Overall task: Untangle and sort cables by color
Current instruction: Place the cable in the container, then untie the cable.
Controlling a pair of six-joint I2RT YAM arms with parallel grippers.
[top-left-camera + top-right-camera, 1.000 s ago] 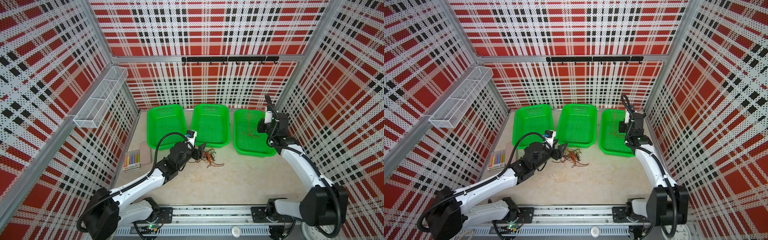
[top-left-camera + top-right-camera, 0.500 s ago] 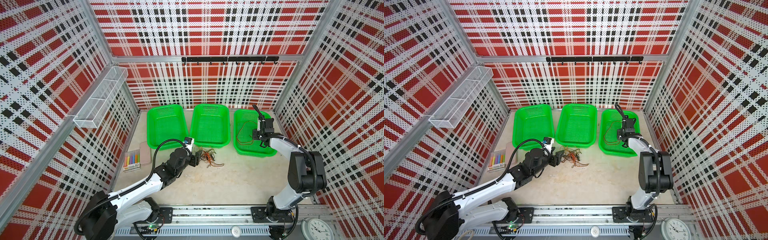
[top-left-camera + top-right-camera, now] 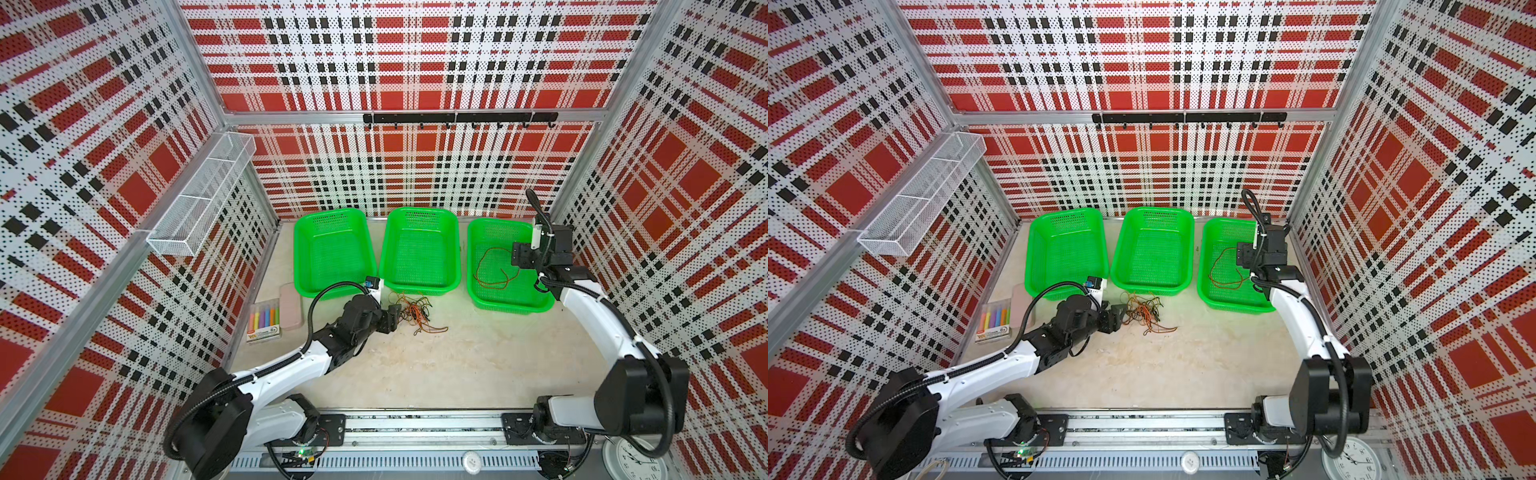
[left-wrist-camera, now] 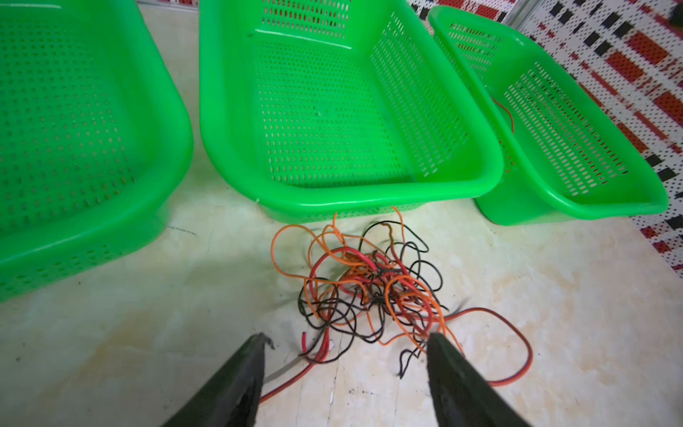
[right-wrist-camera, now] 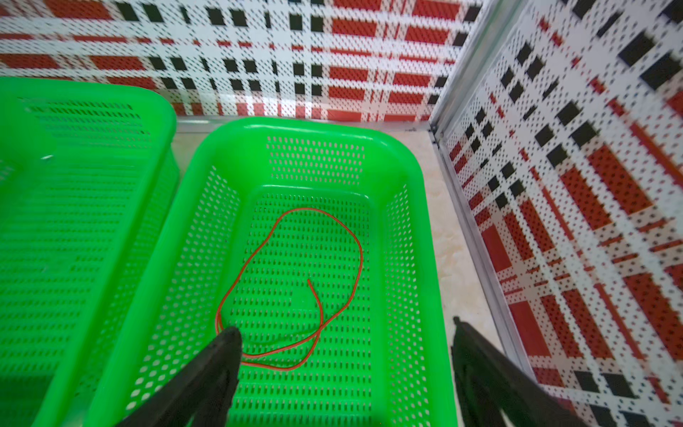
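A beige, marbled tabletop [image 3: 457, 365] is sitting inside three perforated panel walls [image 3: 415, 62] printed in red, black and white plaid. Three green baskets [image 3: 420, 210] of slotted plastic, rectangular with rounded rims, are standing in a row at the back wall. One tangle of cables [image 4: 369, 288], thin orange, black and red strands, is lying on the tabletop just in front of the middle basket. One red cable [image 5: 295, 288] is lying looped on the floor of the right basket [image 5: 406, 155]. The left gripper [image 4: 348, 337] is hovering beside the tangle with jaws apart, gripping nothing. The right gripper [image 5: 343, 326] is hanging over the right basket, jaws spread wide and empty.
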